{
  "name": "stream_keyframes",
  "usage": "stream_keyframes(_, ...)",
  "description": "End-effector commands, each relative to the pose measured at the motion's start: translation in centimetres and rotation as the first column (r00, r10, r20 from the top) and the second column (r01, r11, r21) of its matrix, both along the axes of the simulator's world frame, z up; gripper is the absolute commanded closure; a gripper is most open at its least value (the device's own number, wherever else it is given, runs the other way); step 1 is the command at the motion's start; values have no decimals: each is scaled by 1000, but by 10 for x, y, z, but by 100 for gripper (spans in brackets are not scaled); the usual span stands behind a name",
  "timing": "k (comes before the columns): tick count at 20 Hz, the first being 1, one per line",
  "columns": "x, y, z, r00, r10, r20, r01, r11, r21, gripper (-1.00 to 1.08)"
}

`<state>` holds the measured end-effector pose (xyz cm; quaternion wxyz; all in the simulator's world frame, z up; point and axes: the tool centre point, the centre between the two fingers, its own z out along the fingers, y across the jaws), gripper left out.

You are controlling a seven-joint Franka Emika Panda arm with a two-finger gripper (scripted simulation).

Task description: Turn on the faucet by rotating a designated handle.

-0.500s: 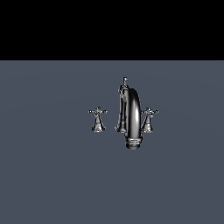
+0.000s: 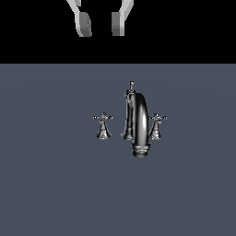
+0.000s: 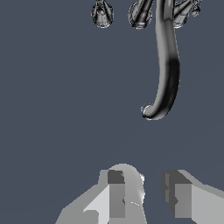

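Observation:
The chrome faucet [image 2: 140,122] stands on the grey floor, with its arched spout facing the camera. A thin knob-topped rod [image 2: 132,85] rises behind the spout. One cross-shaped handle [image 2: 103,119] is on the exterior view's left and another handle [image 2: 157,119] is on the right. My gripper [image 2: 101,24] hangs open and empty high above the faucet, toward the left handle's side. In the wrist view the gripper [image 3: 146,197] is open, with the spout [image 3: 167,65] and the handle bases [image 3: 102,13] beyond it.
The flat grey floor [image 2: 50,184] surrounds the faucet, with a black background behind it. No other objects show.
The gripper's fingers have come into the exterior view at the top, where none showed before. The faucet has not moved.

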<state>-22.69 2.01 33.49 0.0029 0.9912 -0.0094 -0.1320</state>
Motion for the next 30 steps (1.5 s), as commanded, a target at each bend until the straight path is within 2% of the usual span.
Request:
stream_keyframes(1,15,13,-31,999,54,-7,-54,998,-13,30)
stream_keyframes(2,23,0,-44,1000,21,-13,-21,1000,-12,41)
stream_keyframes(3,34,0,-51,1000,-21,-3,21,999,-36,58)
stream_keyframes(4,41,-13,-63,998,-63,-1,63,996,-58,58)
stream_keyframes(5,53,13,-67,999,27,19,-26,997,-71,72)
stream_keyframes(6,69,17,-70,998,53,44,-49,995,-87,73)
stream_keyframes(7,76,28,-83,993,108,47,-103,989,-103,70)
stream_keyframes(8,88,33,-89,989,139,60,-131,984,-122,61)
stream_keyframes(9,103,15,-97,991,105,80,-95,988,-121,50)
stream_keyframes(10,110,5,-109,991,104,84,-93,987,-129,48)
stream_keyframes(11,115,-2,-124,994,81,79,-73,992,-104,42)
stream_keyframes(12,129,3,-131,987,127,98,-116,987,-110,59)
stream_keyframes(13,127,32,-148,977,194,87,-186,978,-89,75)
stream_keyframes(14,126,68,-162,967,240,91,-234,970,-69,62)
stream_keyframes(15,133,96,-167,954,279,106,-276,960,-42,68)
stream_keyframes(16,148,44,-182,977,183,113,-181,983,-26,29)
stream_keyframes(17,157,38,-194,954,277,112,-271,960,-62,25)
stream_keyframes(18,151,61,-194,941,321,110,-314,946,-79,25)
stream_keyframes(19,171,65,-196,918,370,141,-360,928,-90,20)
stream_keyframes(20,192,67,-199,896,409,173,-395,912,-106,2)
stream_keyframes(21,181,73,-224,933,320,162,-304,946,-114,-66)
stream_keyframes(22,181,69,-224,936,313,162,-298,948,-114,-66)
stream_keyframes(23,182,89,-233,919,362,154,-347,931,-116,68)
stream_keyframes(24,193,105,-239,910,380,164,-366,924,-113,-12)
stream_keyframes(25,211,63,-248,889,430,157,-407,899,-159,18)
stream_keyframes(26,213,56,-257,893,422,156,-393,900,-186,58)
stream_keyframes(27,205,26,-246,931,344,118,-316,926,-207,49)
stream_keyframes(28,206,-23,-261,962,262,83,-237,944,-231,49)
stream_keyframes(29,158,-60,-266,965,260,-17,-257,938,-234,-14)
stream_keyframes(30,158,-60,-272,965,260,-28,-259,937,-234,-14)
